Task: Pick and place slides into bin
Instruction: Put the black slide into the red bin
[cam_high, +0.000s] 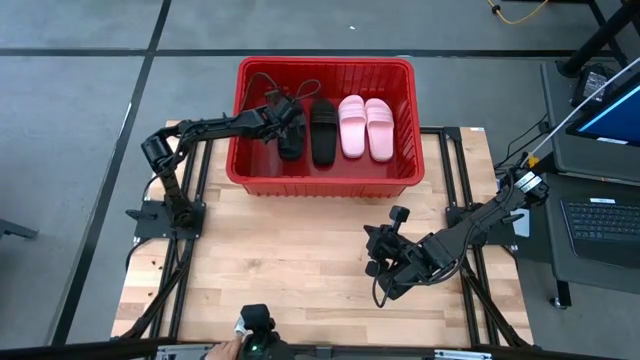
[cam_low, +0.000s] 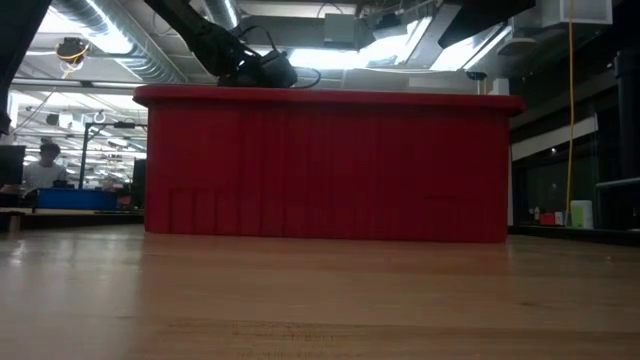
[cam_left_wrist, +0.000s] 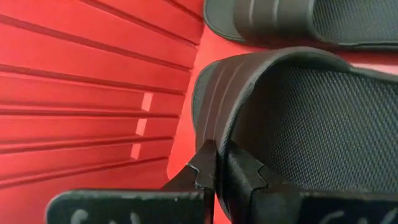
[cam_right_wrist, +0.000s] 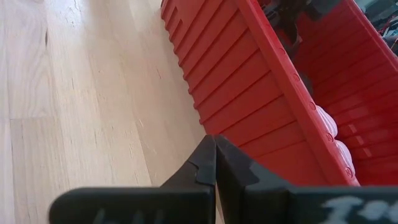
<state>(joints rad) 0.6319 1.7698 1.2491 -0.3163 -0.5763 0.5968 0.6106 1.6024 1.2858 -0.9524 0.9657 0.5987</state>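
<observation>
Pinching the edge of a black slide (cam_left_wrist: 298, 118), the left hand (cam_left_wrist: 216, 163) sits inside the bin (cam_high: 325, 186), fingers pressed together on the sandal's rim near the red wall at the bin's 9 o'clock side. This slide lies with its long axis running from 12 to 6 o'clock, parallel to the second black slide (cam_high: 323, 131) just beside it toward 3 o'clock, then the two pink slides (cam_high: 364, 128) beyond. All four are within the bin. The coming move likely turns on letting go and lifting straight up, since the slide lies directly under the left hand. The right hand (cam_high: 388, 268), pressed together and holding nothing, waits over the tabletop (cam_high: 290, 260) toward 5 o'clock, well apart.
</observation>
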